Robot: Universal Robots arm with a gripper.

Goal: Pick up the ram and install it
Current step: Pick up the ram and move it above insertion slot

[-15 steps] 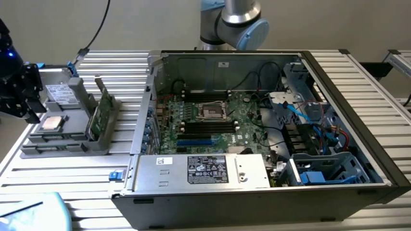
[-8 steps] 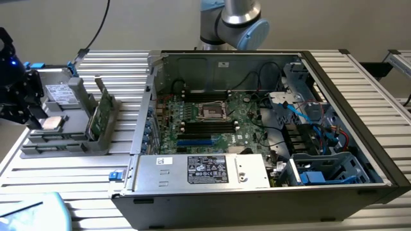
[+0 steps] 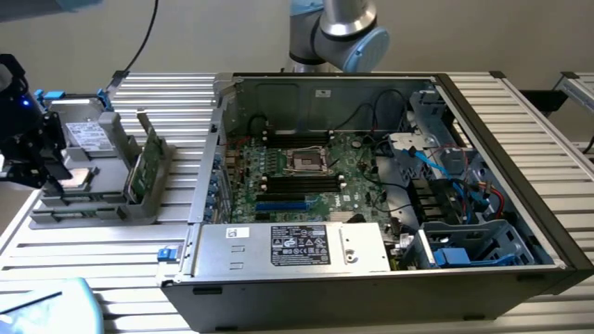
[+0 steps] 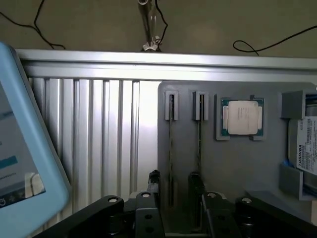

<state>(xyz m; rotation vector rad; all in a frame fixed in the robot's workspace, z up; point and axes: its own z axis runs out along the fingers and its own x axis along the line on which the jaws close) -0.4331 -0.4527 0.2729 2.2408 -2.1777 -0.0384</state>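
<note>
In the exterior view, an open dark computer case (image 3: 371, 306) lies on a ribbed aluminium table (image 3: 529, 132), with its green motherboard (image 3: 307, 174) exposed. At the exterior view's left sits a grey plastic parts holder (image 3: 88, 209). A slim green ram strip (image 3: 141, 170) stands on edge in a slot of the holder. The black gripper (image 3: 42, 174) hangs above the holder's far-left part.

In the wrist view, the gripper (image 4: 174, 181) has its two black fingers (image 4: 154, 181) set apart. The ram strip (image 4: 171, 144), seen edge-on, runs between them with a gap on either side and is not clamped. A second green strip (image 4: 200, 139) lies just outside one finger. Further along the holder (image 4: 223, 168) rest a square silver processor chip (image 4: 241, 118) and a white-labelled hard drive (image 4: 304, 148). A light-blue tablet (image 4: 29, 148) lies on the table (image 4: 99, 139).
</note>
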